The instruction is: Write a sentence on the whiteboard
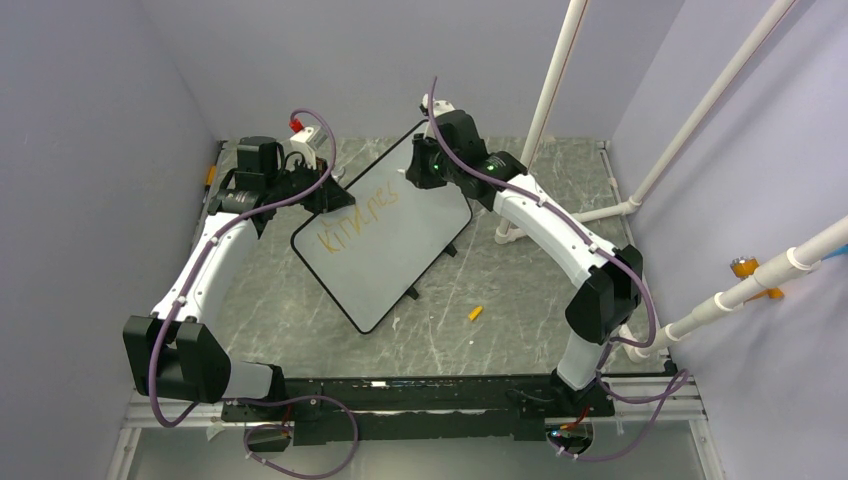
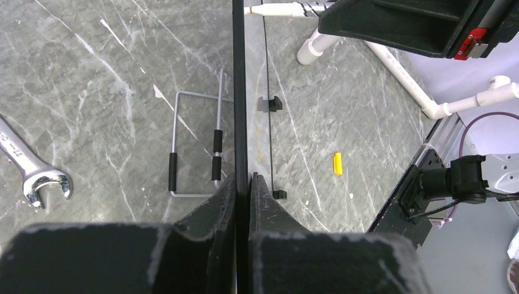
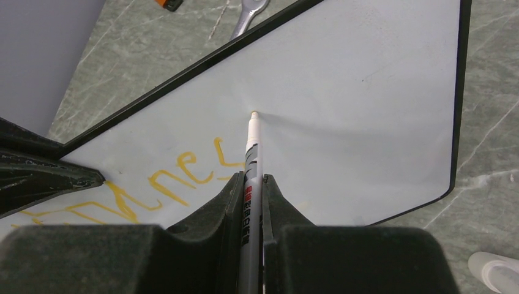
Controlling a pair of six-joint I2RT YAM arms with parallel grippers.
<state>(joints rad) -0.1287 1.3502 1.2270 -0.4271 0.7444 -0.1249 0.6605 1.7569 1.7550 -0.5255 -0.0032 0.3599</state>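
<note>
black fingers of the right gripper (image 3: 251, 184) are clenched on a slim marker (image 3: 253, 144). its tip meets the whiteboard (image 3: 367, 86) just past the last orange letter of the sentence (image 3: 177, 174). only one line of lettering shows, along the board's upper left part. the left gripper (image 2: 243, 184) is pinched shut on the board's black frame, seen edge-on. the board sits slantwise over the grey marbled table (image 1: 300, 320). a small orange piece (image 1: 475, 313) lies near its lower right edge, and a wrench (image 2: 30, 168) lies apart.

sentence (image 3: 125, 205): start cut off at left edge | wrench (image 3: 248, 15): half behind whiteboard (image 3: 355, 110), cropped at top
</note>
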